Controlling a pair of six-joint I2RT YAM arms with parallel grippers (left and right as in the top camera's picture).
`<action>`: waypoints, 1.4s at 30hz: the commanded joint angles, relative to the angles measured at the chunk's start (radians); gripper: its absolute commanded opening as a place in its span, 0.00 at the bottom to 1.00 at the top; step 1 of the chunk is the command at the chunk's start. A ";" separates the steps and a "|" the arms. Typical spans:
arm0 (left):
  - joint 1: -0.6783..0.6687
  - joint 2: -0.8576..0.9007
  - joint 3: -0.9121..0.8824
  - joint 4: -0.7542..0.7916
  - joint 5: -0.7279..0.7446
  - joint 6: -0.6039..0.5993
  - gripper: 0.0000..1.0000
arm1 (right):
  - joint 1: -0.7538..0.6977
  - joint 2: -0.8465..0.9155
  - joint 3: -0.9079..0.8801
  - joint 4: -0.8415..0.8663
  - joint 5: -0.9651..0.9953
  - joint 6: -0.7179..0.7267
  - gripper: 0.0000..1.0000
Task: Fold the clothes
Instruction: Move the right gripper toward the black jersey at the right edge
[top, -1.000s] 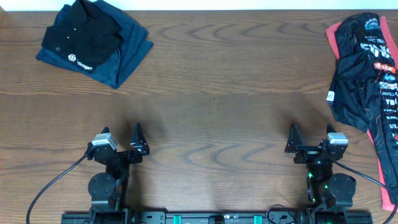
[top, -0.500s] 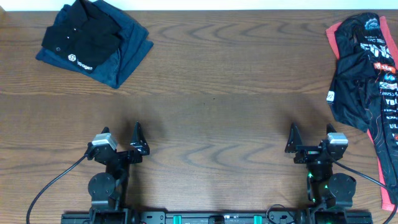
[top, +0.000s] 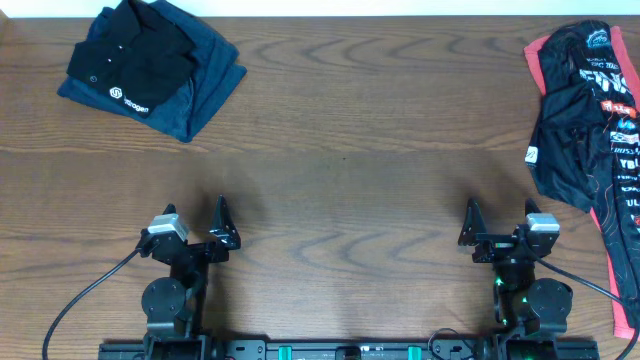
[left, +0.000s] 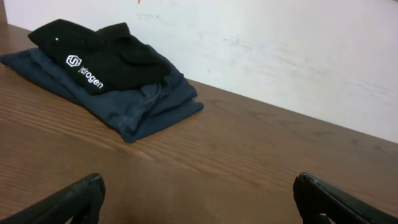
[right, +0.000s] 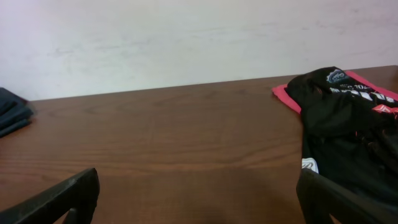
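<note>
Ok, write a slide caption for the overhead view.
Before folding: left gripper and right gripper open, empty; crumpled jersey far right atop a coral-red garment, folded black polo far left.

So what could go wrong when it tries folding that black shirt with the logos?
The jersey lies crumpled on a red garment, so a pinch might lift both. It is bunched, so layers may get grabbed together. The black polo far left looks similar and could be picked by mistake.
</note>
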 joint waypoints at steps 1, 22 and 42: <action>0.005 -0.006 -0.008 -0.047 0.000 0.017 0.98 | 0.013 -0.006 -0.001 -0.005 0.006 -0.010 0.99; 0.005 -0.006 -0.008 -0.047 0.000 0.017 0.98 | 0.013 -0.006 -0.001 -0.005 0.006 -0.010 0.99; 0.005 -0.006 -0.008 -0.047 0.000 0.017 0.98 | 0.013 -0.006 -0.001 0.029 -0.459 0.546 0.99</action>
